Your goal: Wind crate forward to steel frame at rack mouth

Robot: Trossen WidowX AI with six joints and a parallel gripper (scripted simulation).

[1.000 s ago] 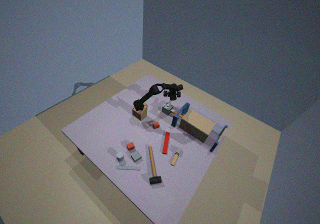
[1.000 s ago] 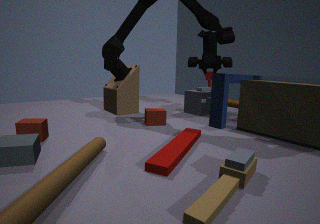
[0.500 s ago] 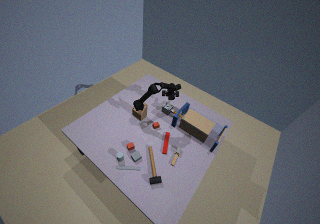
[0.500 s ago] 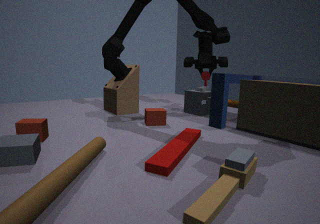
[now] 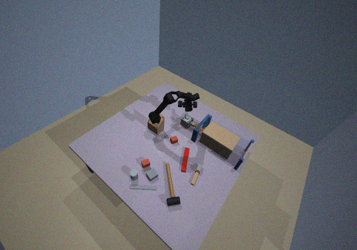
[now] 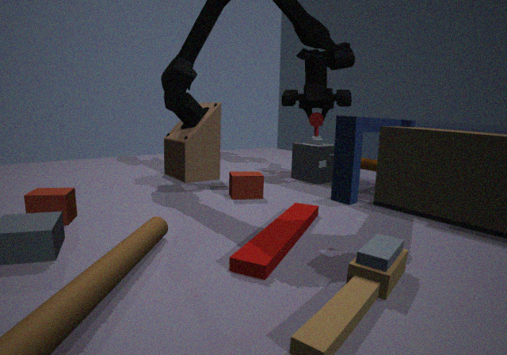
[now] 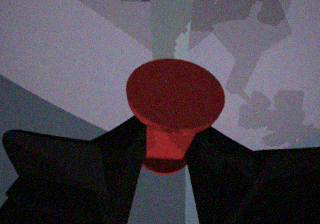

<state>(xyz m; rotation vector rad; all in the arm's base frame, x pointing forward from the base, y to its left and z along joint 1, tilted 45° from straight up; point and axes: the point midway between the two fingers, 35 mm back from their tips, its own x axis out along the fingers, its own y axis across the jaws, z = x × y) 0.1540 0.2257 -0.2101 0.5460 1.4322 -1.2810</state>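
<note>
My gripper point(image 5: 188, 110) point(image 6: 316, 116) point(image 7: 166, 116) is shut on the red knob point(image 6: 316, 120) point(image 7: 175, 94) of the winch handle, above the winch. The handle's pale arm point(image 6: 316, 138) point(image 7: 171, 24) lies across the top of the grey winch point(image 5: 186, 121) point(image 6: 311, 162); its key and the round hole are hidden. An orange strap point(image 5: 198, 126) point(image 6: 368, 164) runs from the winch toward the crate point(image 5: 220, 134) point(image 6: 442, 175). The crate looks flat inside the cubby. A narrow gap shows between its front and the blue steel frame point(image 5: 193, 133) point(image 6: 345, 158).
A second blue frame point(image 5: 239, 163) stands behind the crate. A red block point(image 5: 173, 139) point(image 6: 245, 185), a red bar point(image 5: 185, 159) point(image 6: 274, 240), a wooden-handled tool point(image 5: 194, 178) point(image 6: 335, 318) and a mallet point(image 5: 173, 201) lie on the bench. Another red block point(image 5: 145, 163) lies beside a grey block point(image 5: 152, 174).
</note>
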